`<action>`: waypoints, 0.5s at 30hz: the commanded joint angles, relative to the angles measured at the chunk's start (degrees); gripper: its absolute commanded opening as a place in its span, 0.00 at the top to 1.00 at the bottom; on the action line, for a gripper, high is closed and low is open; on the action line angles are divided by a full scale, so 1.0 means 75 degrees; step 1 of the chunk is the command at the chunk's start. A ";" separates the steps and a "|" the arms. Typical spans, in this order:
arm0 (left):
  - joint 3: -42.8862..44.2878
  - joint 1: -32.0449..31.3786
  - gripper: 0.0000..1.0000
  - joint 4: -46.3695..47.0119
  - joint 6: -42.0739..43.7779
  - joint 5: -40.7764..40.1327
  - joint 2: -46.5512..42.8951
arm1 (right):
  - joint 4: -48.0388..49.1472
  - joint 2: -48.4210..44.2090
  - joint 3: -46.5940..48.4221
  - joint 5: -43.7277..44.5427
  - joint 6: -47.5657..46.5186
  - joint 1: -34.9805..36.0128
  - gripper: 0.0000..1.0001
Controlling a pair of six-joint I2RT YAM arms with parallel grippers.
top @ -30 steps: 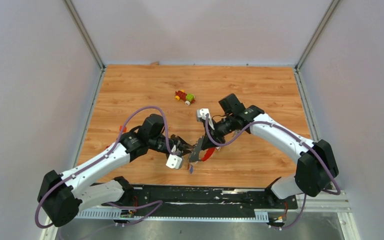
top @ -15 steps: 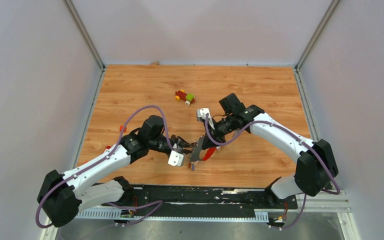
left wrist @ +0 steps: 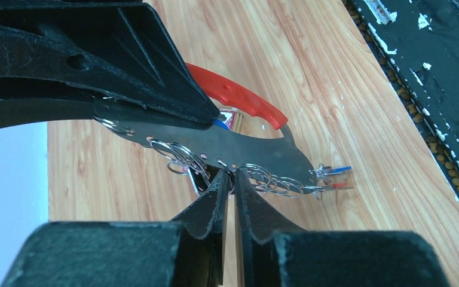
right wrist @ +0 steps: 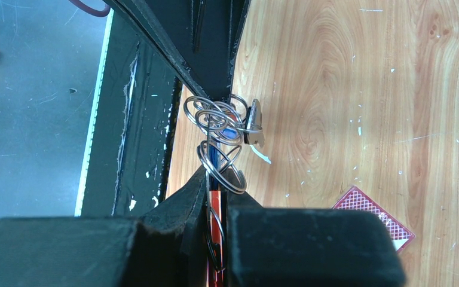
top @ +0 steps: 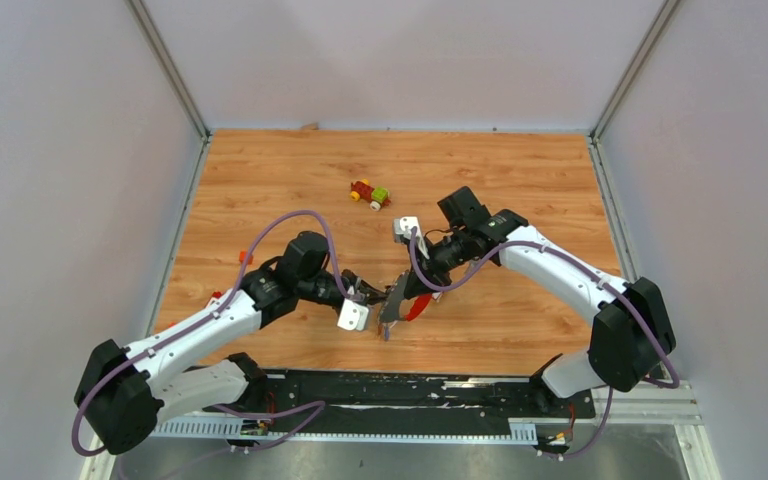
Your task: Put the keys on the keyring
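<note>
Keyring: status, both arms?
Right fingers clamped on the keyring. Left fingers nearly closed at its small rings, grip unclear. Keys hang at its tip. Toy car well clear.

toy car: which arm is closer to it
Right. The right arm has its wrist just right of the toy car, slightly toward the bases; the left arm lies farther off, left of it and well toward the bases.

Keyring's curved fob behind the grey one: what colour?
The fob is red, clearest in left wrist view.
</note>
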 commanded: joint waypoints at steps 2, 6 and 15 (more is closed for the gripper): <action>-0.0010 -0.0037 0.90 0.0344 0.0001 0.0017 -0.0074 | 0.0147 -0.0021 0.0372 -0.0387 -0.0138 0.0002 1.00; 0.0013 -0.0041 0.97 0.0247 0.0089 -0.0104 -0.0135 | 0.0144 -0.0022 0.0363 -0.0372 -0.0142 0.0002 1.00; 0.0288 -0.0037 1.00 -0.0523 0.0348 -0.0076 -0.0370 | 0.0127 0.0034 0.0375 -0.0283 -0.0162 0.0001 1.00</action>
